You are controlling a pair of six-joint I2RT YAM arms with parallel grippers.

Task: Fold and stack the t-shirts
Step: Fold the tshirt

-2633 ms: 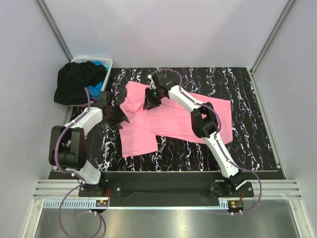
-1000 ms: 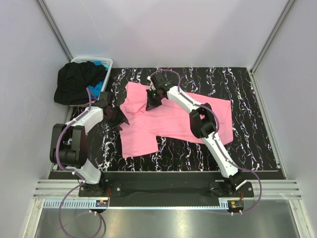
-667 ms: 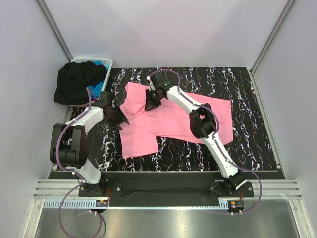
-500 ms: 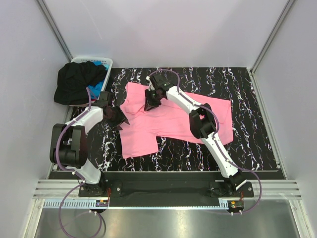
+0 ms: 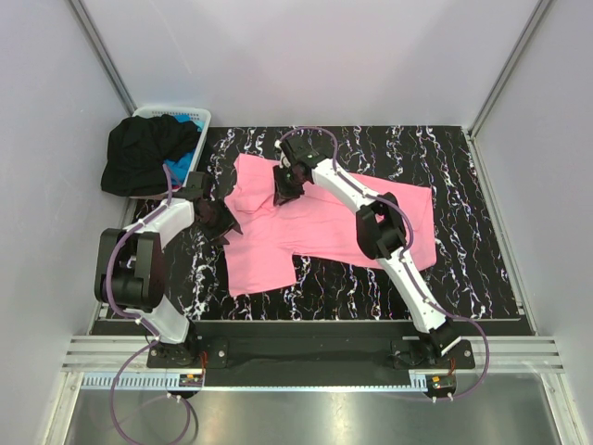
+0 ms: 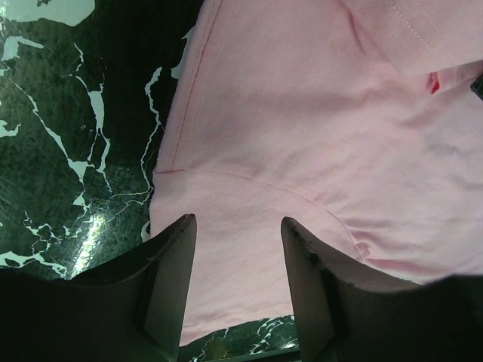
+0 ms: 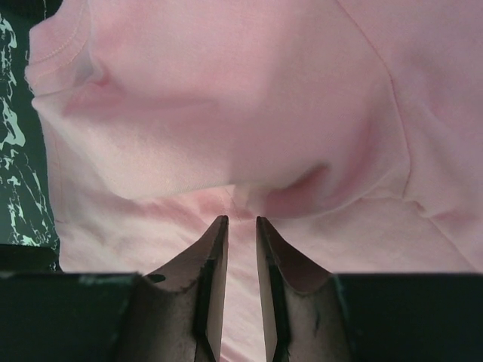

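The pink shirt (image 5: 269, 250) lies spread over the middle of the dark marbled table (image 5: 463, 185), not yet folded. One sleeve reaches toward 6 o'clock.

The left gripper (image 6: 238, 222) hangs low over the shirt's 9 o'clock edge beside a sleeve seam. Its jaws stand well apart and hold nothing.

The right gripper (image 7: 236, 219) is over the shirt's 11 o'clock part. Its jaws are parted by only a narrow gap, with a raised ridge of pink cloth just at their tips and nothing pinched between them.

At the table's 10 o'clock corner, the black shirt (image 5: 139, 158) is heaped over the white basket (image 5: 171, 112). The blue shirt (image 5: 190, 125) shows from under it.
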